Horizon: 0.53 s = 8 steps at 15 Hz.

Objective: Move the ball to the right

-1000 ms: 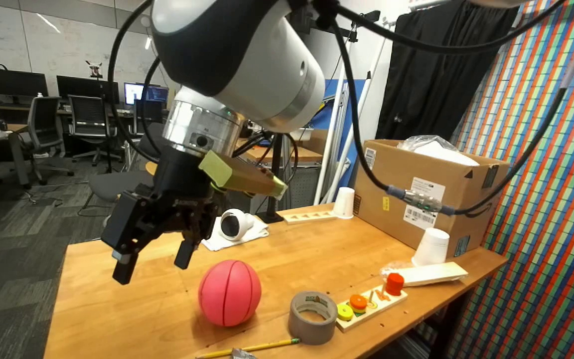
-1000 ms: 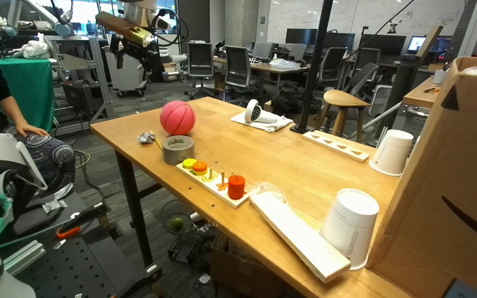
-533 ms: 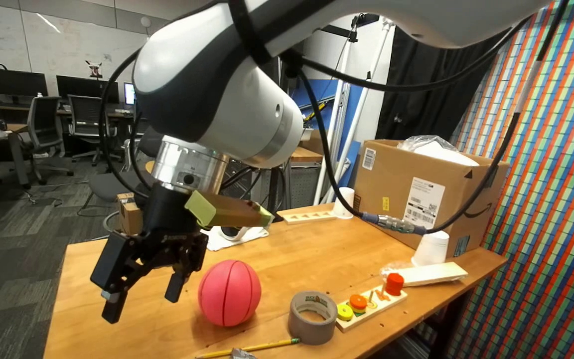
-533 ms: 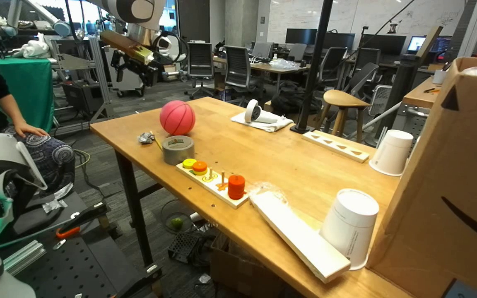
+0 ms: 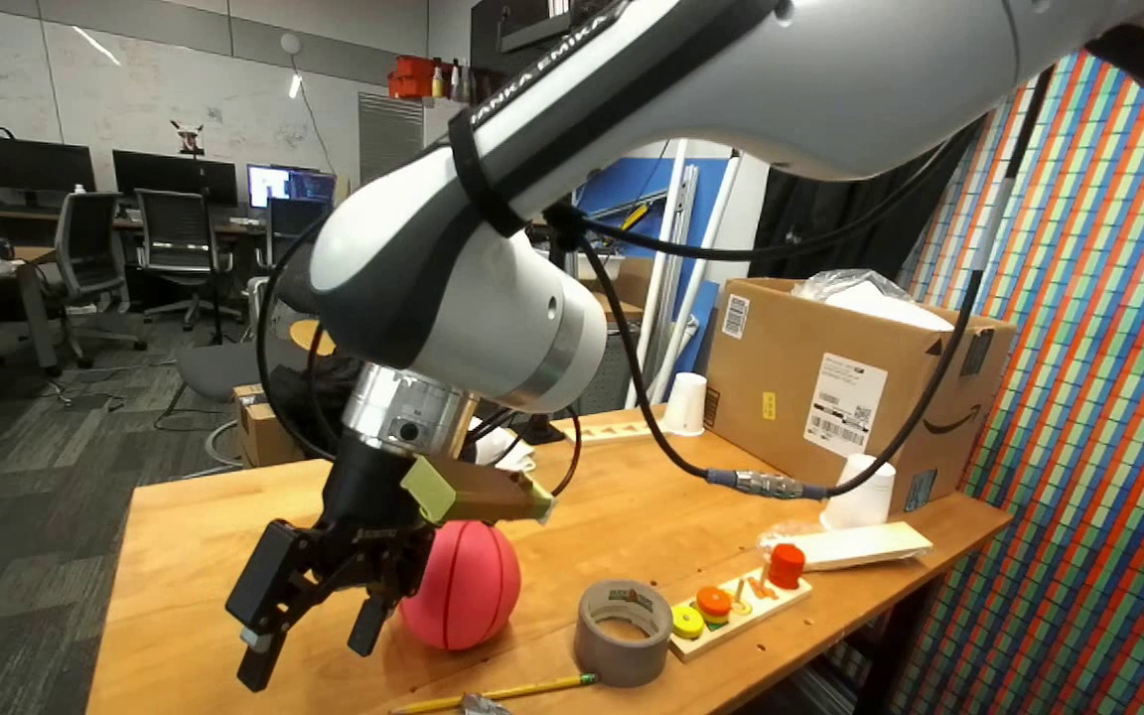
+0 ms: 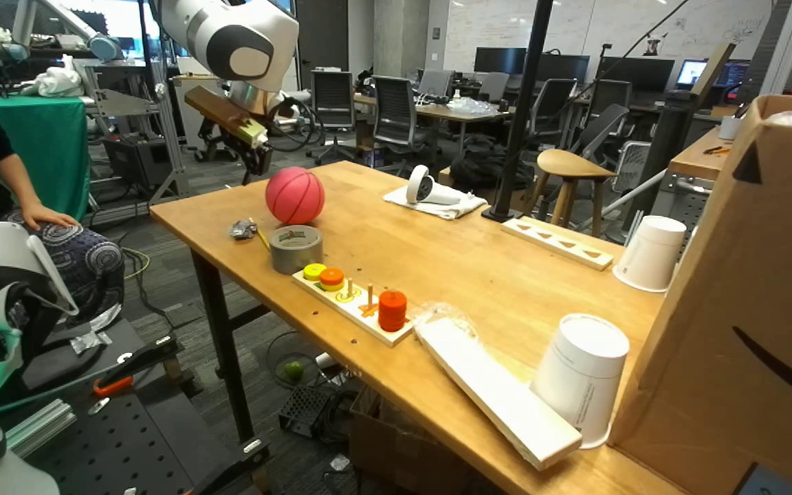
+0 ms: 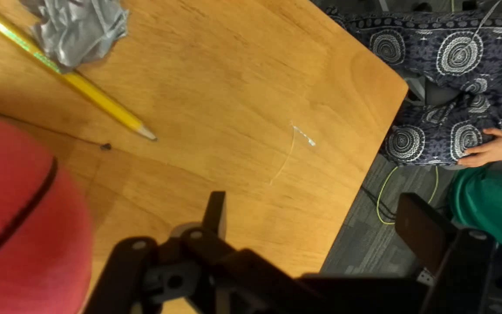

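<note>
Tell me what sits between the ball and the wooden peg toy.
The tape roll sits between the ball and the peg toy; that shows in both exterior views.

The wrist view crops the ball (image 7: 28, 253) at left and bottom, the silvery wad (image 7: 81, 32) at top.

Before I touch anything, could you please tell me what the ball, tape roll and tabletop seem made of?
The ball: probably rubber or soft plastic, matte, from its dull pink-red skin and dark seams.
The tape roll: likely duct tape, with a faint sheen, from its smooth grey side.
The tabletop: wood or veneer, satin-looking, from the grain the wrist view shows.
</note>
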Each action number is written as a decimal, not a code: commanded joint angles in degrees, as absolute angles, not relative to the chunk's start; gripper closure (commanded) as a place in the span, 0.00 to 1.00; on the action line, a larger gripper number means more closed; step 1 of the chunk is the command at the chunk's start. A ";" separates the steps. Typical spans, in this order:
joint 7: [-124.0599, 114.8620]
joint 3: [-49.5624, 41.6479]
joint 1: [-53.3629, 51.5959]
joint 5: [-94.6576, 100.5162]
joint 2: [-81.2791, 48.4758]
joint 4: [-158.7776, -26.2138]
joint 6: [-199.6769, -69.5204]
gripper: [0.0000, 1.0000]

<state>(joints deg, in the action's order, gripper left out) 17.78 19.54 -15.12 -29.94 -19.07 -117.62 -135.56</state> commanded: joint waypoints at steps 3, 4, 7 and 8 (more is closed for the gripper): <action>19.92 19.62 -12.11 -29.57 -18.51 -120.68 -139.14 0.00; 17.58 17.77 -12.20 -25.42 -15.73 -122.74 -138.61 0.00; 10.89 13.23 -11.40 -13.31 -6.28 -127.75 -133.35 0.00; 8.68 11.98 -11.09 -9.81 -3.58 -128.70 -131.70 0.00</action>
